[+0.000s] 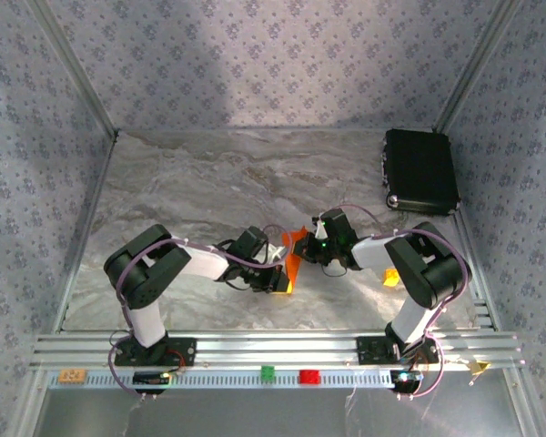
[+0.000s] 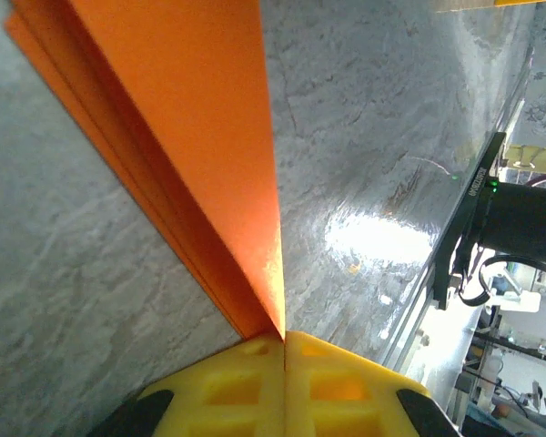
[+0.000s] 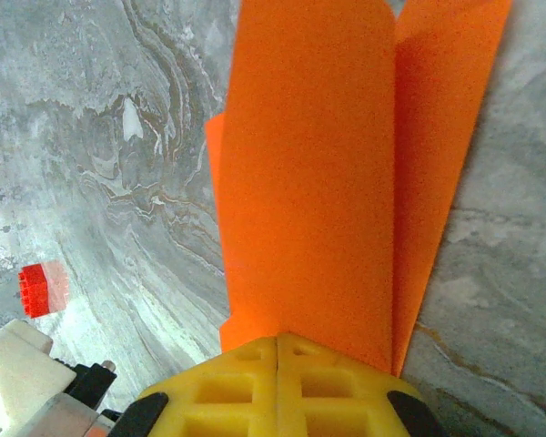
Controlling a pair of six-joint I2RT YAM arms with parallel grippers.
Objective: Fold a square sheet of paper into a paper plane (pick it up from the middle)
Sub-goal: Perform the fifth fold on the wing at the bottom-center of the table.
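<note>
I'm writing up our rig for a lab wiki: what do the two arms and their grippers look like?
The left arm and right arm have black joint housings joined by white links, with purple cables looping alongside. A green light glows near the right wrist. The left gripper and right gripper carry bright yellow fingers moulded with square recesses.

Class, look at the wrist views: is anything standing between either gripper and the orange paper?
Nothing visible does. The left gripper and the right gripper are each shut directly on the folded orange paper, which is pinched between their yellow fingertips.
</note>
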